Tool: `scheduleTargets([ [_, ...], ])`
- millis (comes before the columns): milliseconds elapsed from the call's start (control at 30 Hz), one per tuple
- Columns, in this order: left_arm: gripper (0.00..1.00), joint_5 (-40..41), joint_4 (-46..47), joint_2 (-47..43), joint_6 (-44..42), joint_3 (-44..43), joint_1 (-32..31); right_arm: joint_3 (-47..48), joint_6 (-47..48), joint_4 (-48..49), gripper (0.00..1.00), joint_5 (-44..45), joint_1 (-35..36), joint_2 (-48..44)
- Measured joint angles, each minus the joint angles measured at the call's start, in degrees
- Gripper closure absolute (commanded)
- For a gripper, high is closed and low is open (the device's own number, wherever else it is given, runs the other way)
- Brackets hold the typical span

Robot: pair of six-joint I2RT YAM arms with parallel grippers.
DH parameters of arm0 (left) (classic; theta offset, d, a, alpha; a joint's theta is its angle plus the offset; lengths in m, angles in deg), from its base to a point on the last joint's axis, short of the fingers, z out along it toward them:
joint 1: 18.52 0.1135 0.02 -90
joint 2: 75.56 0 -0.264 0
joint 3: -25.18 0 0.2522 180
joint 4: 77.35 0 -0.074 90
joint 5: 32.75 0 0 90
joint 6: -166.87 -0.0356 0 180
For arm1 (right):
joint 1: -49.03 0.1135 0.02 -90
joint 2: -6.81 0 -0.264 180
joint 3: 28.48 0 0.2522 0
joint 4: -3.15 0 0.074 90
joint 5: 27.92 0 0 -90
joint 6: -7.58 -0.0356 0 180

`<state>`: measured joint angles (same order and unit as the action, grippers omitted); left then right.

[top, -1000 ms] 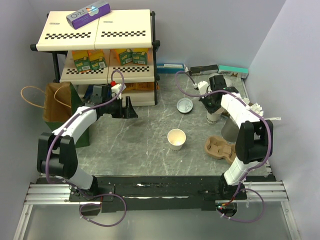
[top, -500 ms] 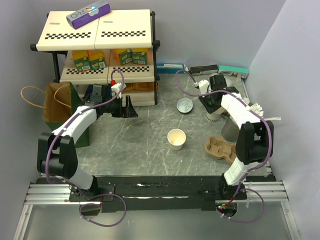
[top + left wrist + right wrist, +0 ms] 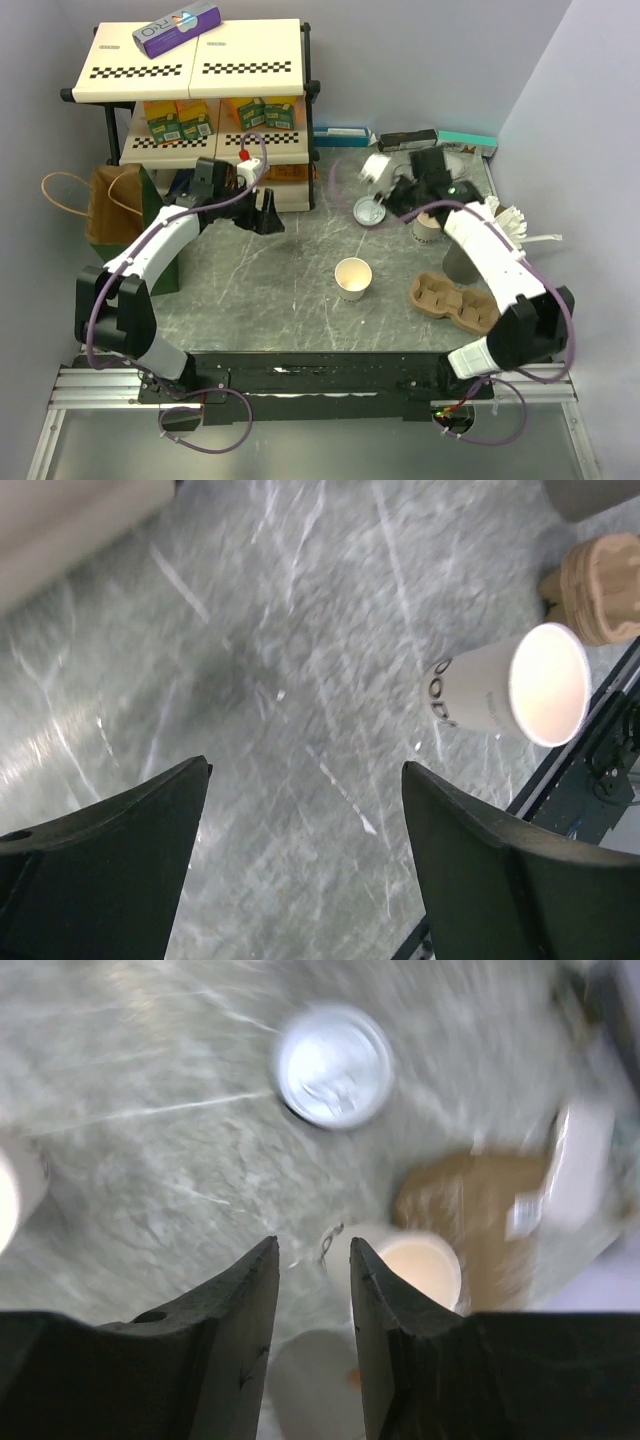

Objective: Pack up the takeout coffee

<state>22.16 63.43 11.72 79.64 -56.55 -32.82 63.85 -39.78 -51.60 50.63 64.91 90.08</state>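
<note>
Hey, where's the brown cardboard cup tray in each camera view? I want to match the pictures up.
Top external: the cup tray lies right of centre, beside the right arm.
Left wrist: only its edge shows, at the upper right border, beyond the paper cup.
Right wrist: the cup tray is out of view.
Shared landmark: the grey veined tabletop, which is in all three views.

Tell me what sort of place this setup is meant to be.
Probably a mock takeout-coffee counter staged in a robot test cell. White paper cups and a moulded-pulp cup tray sit on the table, with a handled paper bag beside a shelf of small green boxes.
</note>
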Motion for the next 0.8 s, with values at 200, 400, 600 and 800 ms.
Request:
scheduleTargets([
  [200, 0.16, 0.5, -1.0, -0.3, -1.9, -3.1, -0.6, -4.9, 24.3, -0.5, 0.60, -2.8, 10.1, -0.9],
  [400, 0.16, 1.3, -1.6, -5.4, -2.2, 0.6, -0.4, 7.8, 36.7, -9.4, 0.63, -0.9, 10.6, 13.7],
  [600, 0.15, 1.8, -1.2, -13.6, -2.5, 4.7, 0.7, 18.1, 41.1, -16.1, 0.64, 4.5, 10.6, 25.6],
  [800, 0.15, 2.0, -0.7, -16.9, -2.6, 7.2, 1.9, 18.2, 42.7, -19.2, 0.64, 10.4, 10.6, 29.6],
])
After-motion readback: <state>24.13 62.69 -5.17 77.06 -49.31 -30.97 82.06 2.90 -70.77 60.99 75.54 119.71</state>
